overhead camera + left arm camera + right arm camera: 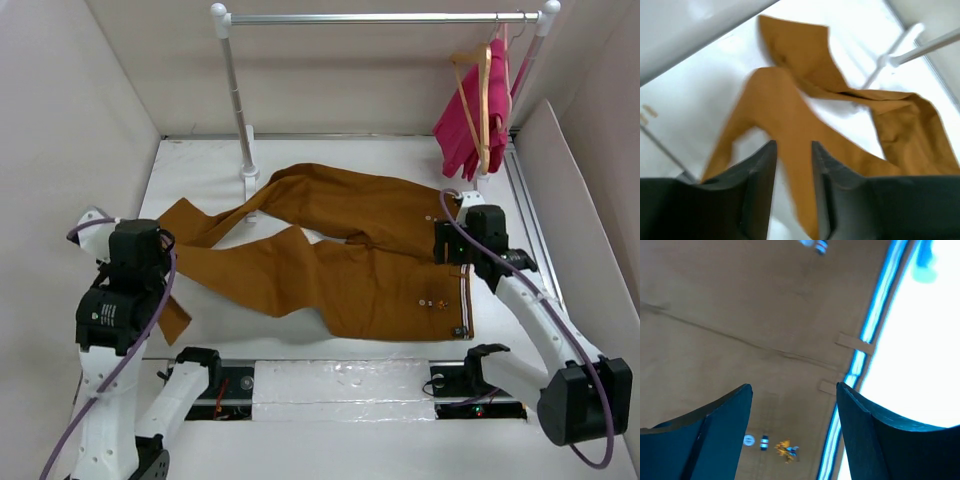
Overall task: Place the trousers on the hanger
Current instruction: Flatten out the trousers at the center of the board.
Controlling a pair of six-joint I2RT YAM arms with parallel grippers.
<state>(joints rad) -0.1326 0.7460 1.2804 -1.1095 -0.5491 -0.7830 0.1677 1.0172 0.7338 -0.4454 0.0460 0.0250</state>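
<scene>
The rust-brown trousers point(350, 270) lie partly on the white table, one leg still in the air, with the waistband at the right and the legs running left. The tan wooden hanger point(485, 90) hangs at the right end of the rail, with a pink garment on it. My left gripper point(158, 262) hovers over the end of a trouser leg at the left. In the left wrist view this gripper point(793, 145) stands a little open, and the trousers point(790, 115) lie below the gap. My right gripper point(793, 387) is partly open just above the trousers point(740, 315) near the striped waistband, holding nothing.
The white-and-silver clothes rail point(380, 17) spans the back, and its left post stands on a foot point(250, 180) touching a trouser leg. The pink garment point(462, 125) hangs at the back right. White walls close in the table on the left, back and right.
</scene>
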